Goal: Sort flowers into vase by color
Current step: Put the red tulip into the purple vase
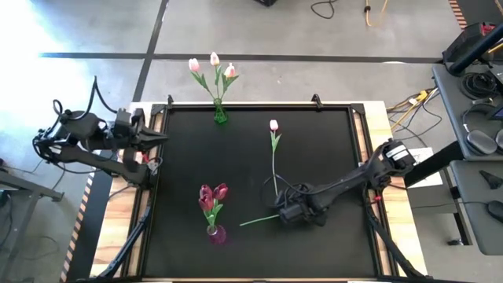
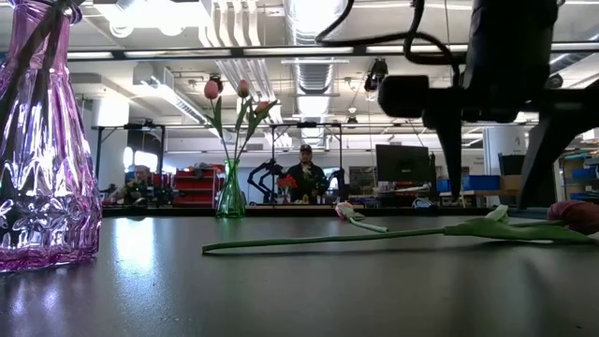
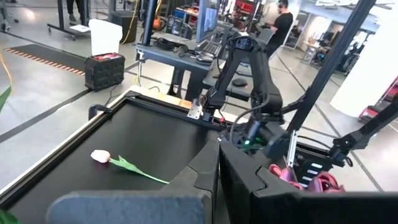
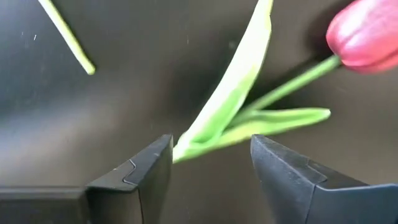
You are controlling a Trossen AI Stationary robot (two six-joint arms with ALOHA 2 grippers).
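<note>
My right gripper [image 4: 208,165] hung low over the mat [image 1: 181,157], fingers apart astride the stem of a magenta tulip [image 4: 364,37] lying flat. My left gripper [image 1: 157,137], closed, waited at the mat's left edge. 1 pink tulip [image 1: 273,126] lay nearby.

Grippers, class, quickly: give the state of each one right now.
Left gripper: waiting at the table's left edge, holding nothing visible.
Right gripper: open, fingers either side of the red tulip stem, not closed on it.
</note>
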